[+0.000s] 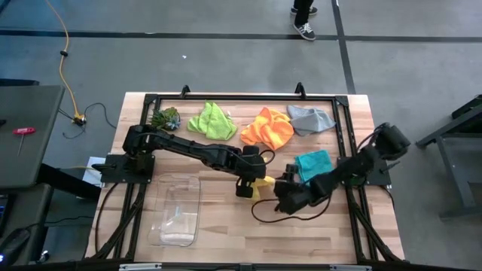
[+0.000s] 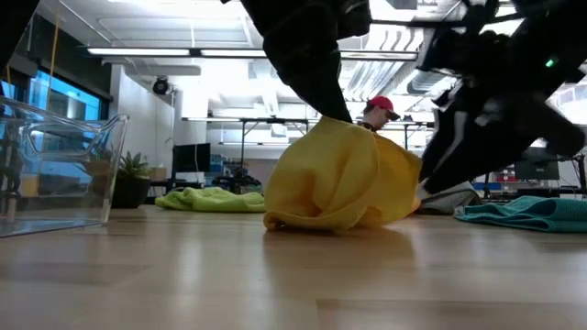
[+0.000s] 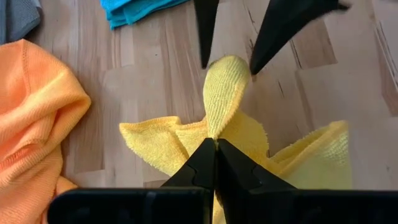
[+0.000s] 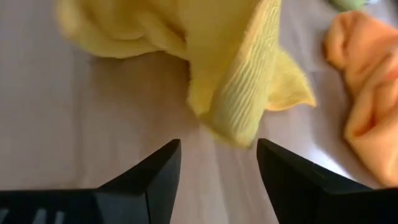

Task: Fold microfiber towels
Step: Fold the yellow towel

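Wooden planks make up the table (image 1: 226, 226), with a dark floor all round it and a bright workshop showing beyond in the low view, where a person in a red cap (image 2: 379, 104) sits far back. Along the far side lie the green towel (image 1: 211, 120), the orange towel (image 1: 268, 129) and the grey towel (image 1: 311, 118), all loose and crumpled, seemingly waiting their turn. A teal towel (image 1: 313, 163) lies nearer the right arm, and a clear bin (image 1: 175, 209) stands at the front left, a small plant (image 1: 166, 117) at the far left corner.

Near the middle of the table is the yellow towel (image 3: 217, 137), bunched up. The left gripper (image 3: 216, 146) is clamped tight on a pinch of it, lifting that part so the cloth rises in a peak while its lower folds rest on the wood, as the low view shows. This hold probably serves to raise the cloth so that an edge can be found.

Just beside it, the right gripper (image 4: 217, 152) has its fingers spread apart and empty, with a ridge of yellow cloth right in front of the gap. It looks placed to take a second hold, so the two arms can stretch the towel flat before any fold is made.
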Motion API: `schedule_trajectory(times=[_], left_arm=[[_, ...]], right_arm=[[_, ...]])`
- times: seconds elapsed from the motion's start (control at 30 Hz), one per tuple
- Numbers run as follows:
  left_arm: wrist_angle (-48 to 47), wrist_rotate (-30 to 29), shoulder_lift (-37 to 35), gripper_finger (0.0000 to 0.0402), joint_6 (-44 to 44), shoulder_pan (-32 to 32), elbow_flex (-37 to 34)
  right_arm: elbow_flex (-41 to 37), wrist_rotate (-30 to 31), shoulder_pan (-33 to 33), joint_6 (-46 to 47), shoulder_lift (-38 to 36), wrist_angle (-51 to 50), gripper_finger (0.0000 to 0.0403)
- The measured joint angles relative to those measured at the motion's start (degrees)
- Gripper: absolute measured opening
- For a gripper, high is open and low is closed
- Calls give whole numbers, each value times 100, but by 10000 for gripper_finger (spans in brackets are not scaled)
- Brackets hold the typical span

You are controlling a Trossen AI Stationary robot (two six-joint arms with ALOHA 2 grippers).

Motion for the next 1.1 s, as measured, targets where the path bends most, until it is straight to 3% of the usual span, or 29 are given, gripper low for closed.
schedule_trajectory(times=[0.33, 0.77, 0.93, 1.1], left_arm=[[4, 24, 2, 0, -131, 0, 0], [44, 22, 2, 0, -141, 0, 0], [71, 22, 2, 0, -203, -2, 0], [74, 20, 2, 0, -238, -2, 0]], right_arm=[[616, 764, -48, -87, 350, -293, 186], [842, 748, -39, 521, 195, -1340, 148], [845, 677, -39, 524, 13, -1332, 107], [845, 407, -39, 554, 0, -1377, 33]])
